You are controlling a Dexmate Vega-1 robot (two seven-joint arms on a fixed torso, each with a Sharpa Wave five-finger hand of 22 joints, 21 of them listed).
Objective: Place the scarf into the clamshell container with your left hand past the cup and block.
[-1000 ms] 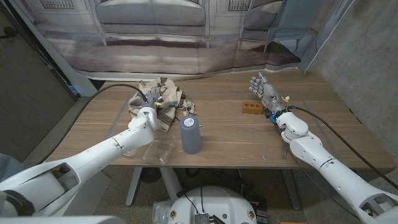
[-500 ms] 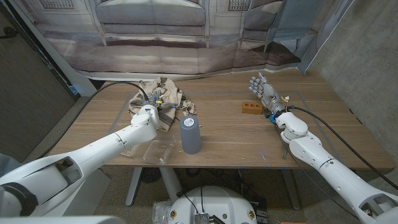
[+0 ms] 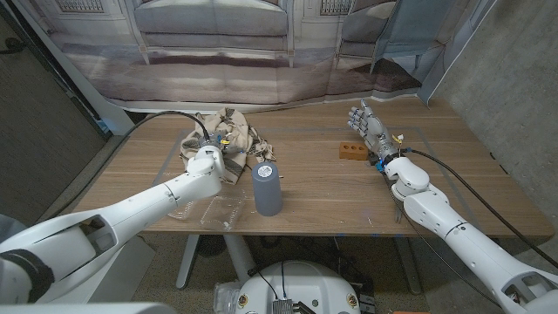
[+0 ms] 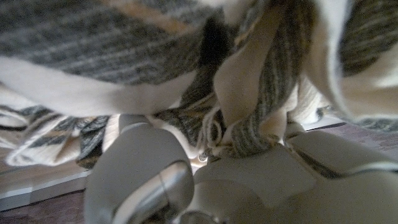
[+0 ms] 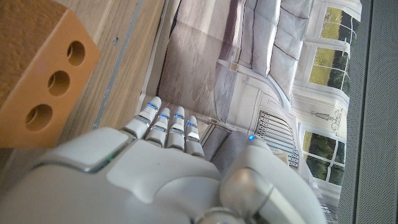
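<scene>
Woven cloth in beige, cream and grey stripes, the scarf (image 3: 228, 139) lies bunched in soft folds on the far left part of the wooden counter (image 3: 323, 187). The left hand (image 3: 209, 155) is buried in its near edge; the left wrist view shows folds of the scarf (image 4: 249, 118) lying between the pale fingers (image 4: 140, 162), but the hand does not yet pinch the fabric. Just near of that hand lies the clamshell container (image 3: 214, 209), clear ribbed plastic, opened flat at the counter's near edge. Right of it stands the cup (image 3: 267, 189), a matte blue-grey cylinder, upright. Farther right sits the block (image 3: 350, 152), an orange-brown brick shape with round holes in one face. Right of the block, the right hand (image 3: 370, 133) stands with fingers extended side by side, gripping nothing.
</scene>
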